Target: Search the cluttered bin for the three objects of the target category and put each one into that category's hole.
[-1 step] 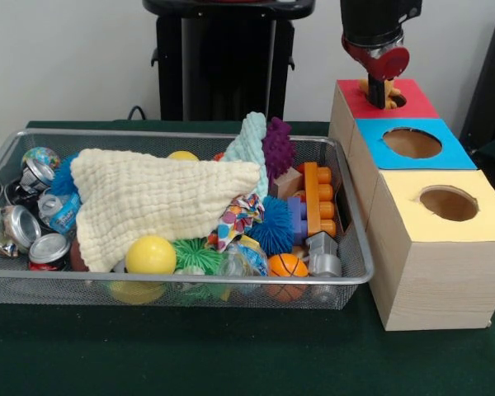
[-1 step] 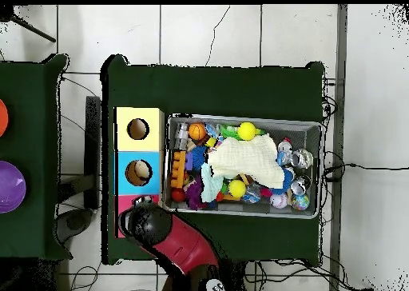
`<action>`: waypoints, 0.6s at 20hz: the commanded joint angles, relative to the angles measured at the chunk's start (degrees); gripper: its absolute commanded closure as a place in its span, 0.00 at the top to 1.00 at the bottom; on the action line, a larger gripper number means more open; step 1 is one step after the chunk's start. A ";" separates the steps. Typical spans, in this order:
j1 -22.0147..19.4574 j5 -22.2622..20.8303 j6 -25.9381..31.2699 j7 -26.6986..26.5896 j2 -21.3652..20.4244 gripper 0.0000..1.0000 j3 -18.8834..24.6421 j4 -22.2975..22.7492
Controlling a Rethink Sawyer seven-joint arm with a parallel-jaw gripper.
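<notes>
My gripper [image 1: 385, 92] hangs low over the hole in the red top [image 1: 417, 103] of the wooden box, at its far end. A small orange-yellow thing [image 1: 367, 85] shows right beside its tip at the hole's edge; whether it is held I cannot tell. In the overhead view the arm's head [image 2: 145, 222] covers most of the red section. The blue-topped hole [image 1: 412, 143] and the yellow-topped hole [image 1: 449, 203] stand uncovered. The wire bin [image 1: 346, 276] holds a cream cloth [image 1: 153, 198], a yellow ball [image 1: 150, 255], a small basketball [image 1: 287, 265], crushed cans [image 1: 33, 223] and orange blocks [image 1: 318, 198].
A blue spiky ball [image 1: 274, 227], a purple spiky toy [image 1: 277, 147] and a teal cloth [image 1: 249, 144] lie among the clutter. The box [image 2: 138, 151] stands tight against the bin [image 2: 315, 128]. A second table carries a purple bowl [image 2: 9, 186].
</notes>
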 commanded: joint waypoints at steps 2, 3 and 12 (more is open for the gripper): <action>-4.18 -1.14 -7.39 5.82 5.90 0.00 6.31 0.90; -4.55 -2.67 -3.08 3.66 5.24 0.00 4.81 0.58; -7.74 -7.28 2.79 1.50 8.72 0.00 4.04 -0.98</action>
